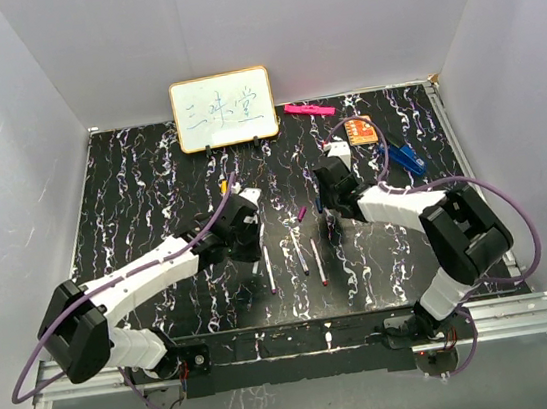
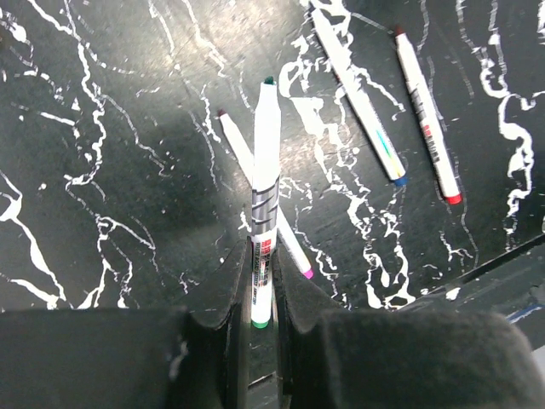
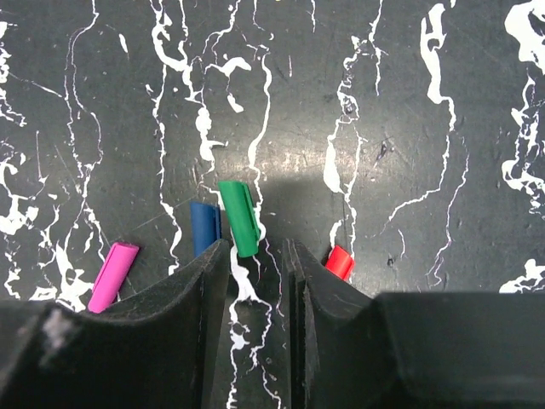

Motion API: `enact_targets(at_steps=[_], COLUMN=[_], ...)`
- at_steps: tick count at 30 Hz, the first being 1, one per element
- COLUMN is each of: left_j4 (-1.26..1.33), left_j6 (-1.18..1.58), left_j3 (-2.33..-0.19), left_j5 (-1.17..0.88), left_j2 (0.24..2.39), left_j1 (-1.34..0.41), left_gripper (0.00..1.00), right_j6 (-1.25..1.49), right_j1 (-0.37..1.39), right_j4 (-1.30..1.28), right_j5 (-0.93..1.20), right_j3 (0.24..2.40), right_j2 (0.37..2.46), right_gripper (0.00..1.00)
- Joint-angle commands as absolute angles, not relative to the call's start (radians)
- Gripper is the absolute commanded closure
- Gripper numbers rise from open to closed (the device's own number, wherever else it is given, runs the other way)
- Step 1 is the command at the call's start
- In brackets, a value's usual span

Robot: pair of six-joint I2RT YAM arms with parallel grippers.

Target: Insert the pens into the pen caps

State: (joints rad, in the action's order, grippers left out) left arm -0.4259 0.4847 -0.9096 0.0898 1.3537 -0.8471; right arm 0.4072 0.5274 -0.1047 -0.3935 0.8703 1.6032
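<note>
Your left end effector [image 2: 261, 273] clamps the lower barrel of a green-tipped pen [image 2: 266, 162] at centre frame; it is probably light, stiff and slick. Meanwhile your right end effector [image 3: 254, 256] stands parted, with the green cap [image 3: 238, 213] at its tips on the desk [image 3: 383, 102]. The cap looks tiny and likely skittish, so pinch it mid-body.

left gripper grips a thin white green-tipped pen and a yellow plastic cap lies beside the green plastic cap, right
No: beside the green plastic cap lies a blue plastic cap, not a yellow one (right wrist view). The left gripper does grip the thin white green-tipped pen.
</note>
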Motion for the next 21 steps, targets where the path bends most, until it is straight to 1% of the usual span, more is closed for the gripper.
enact_targets(at_steps=[1,5,9,21], left_j4=[-0.363,-0.348,-0.348,-0.302], left_j6=[0.459,0.457,0.456,0.453], left_j3=[-0.921,-0.926,-0.928,-0.91], left_j5=[0.044,0.036,0.032,0.028], left_j2=[1.301,1.301,1.308,1.275], left_j1=[-0.844,-0.844,-0.844,-0.844], left_gripper=[1.0,1.0,1.0,1.0], right_j6=[0.395,0.395,0.395,0.399], right_j1=[0.518,0.517,0.517,0.517], right_j4=[-0.09,-0.092,-0.092,-0.094], right_j5=[-0.402,-0.392,-0.38,-0.373], right_j3=[0.939,0.954,0.966,0.981], right_j2=[1.629,1.657,1.677,1.723], right_gripper=[0.71,0.74,0.74,0.71])
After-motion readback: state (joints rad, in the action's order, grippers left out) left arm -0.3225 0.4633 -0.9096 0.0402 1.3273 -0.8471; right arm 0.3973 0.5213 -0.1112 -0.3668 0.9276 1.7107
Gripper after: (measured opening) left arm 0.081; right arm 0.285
